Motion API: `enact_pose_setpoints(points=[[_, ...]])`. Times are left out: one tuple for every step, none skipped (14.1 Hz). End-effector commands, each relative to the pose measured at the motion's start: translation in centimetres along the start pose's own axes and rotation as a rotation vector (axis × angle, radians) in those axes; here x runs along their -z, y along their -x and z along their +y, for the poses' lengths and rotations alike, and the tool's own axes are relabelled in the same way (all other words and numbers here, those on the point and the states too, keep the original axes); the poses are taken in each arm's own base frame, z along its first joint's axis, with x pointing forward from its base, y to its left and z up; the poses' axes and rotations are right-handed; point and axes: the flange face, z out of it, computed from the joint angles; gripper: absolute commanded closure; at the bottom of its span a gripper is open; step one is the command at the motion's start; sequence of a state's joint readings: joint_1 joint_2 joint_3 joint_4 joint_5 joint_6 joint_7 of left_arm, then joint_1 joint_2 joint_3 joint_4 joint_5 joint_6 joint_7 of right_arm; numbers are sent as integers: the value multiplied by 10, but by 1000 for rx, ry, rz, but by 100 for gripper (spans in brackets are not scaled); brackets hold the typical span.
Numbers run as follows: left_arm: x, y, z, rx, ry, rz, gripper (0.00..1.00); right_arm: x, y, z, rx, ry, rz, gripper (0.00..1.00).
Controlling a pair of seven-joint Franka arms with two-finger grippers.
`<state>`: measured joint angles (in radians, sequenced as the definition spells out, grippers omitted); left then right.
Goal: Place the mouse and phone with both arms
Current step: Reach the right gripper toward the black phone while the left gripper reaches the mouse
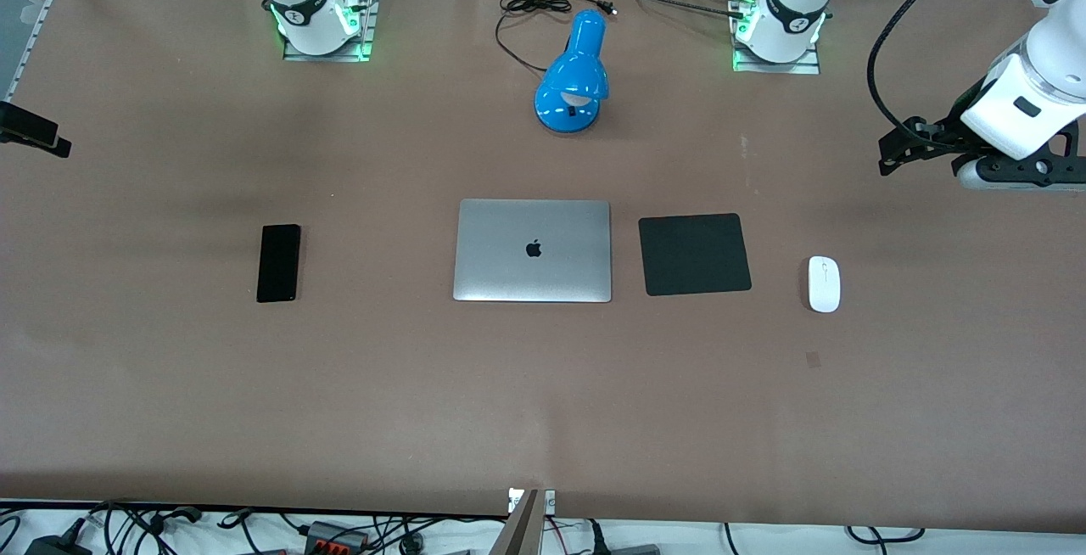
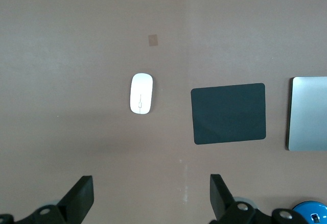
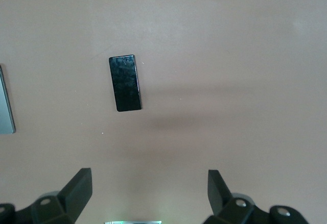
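The white mouse (image 1: 824, 283) lies on the brown table toward the left arm's end, beside the black square pad (image 1: 695, 254); it also shows in the left wrist view (image 2: 141, 93). The black phone (image 1: 279, 263) lies flat toward the right arm's end and shows in the right wrist view (image 3: 125, 82). My left gripper (image 1: 901, 152) hangs open and empty high over the table (image 2: 150, 180), a little toward the robots from the mouse. My right gripper (image 3: 148, 179) is open and empty, high over the table between its base and the phone.
A closed silver laptop (image 1: 533, 250) lies mid-table between phone and pad. A blue desk lamp (image 1: 573, 84) with a black cord stands nearer the robots' bases. A dark piece (image 1: 32, 132) shows at the table's edge at the right arm's end.
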<state>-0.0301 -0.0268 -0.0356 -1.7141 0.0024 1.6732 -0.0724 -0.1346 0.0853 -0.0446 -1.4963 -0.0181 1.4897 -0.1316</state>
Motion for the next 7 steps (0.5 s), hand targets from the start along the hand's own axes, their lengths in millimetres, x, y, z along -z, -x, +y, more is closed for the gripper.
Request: enact_pose_setpoints(points=[[6,-4,0,8,9,-7,0,4,1,0,7,1,7,0],[6,-4,0,8,9,-5,0,4,1,1,9,2,6,0],[6,-3,0,8,9,-8,0,4,1,-1,13,4,4,0],[5,-4,0,8,8,-10,0,4,1,0,8,7,5,0],[6,-4,0,8,9,-7,0,3,-1,0,14,2,12,0],[6,-4,0,8,9,-6,0,-11,-9,2,25,2,-10,0],[4,-5,0,9,10,-10,0,-24,-17,3,25,-1,-29,0]])
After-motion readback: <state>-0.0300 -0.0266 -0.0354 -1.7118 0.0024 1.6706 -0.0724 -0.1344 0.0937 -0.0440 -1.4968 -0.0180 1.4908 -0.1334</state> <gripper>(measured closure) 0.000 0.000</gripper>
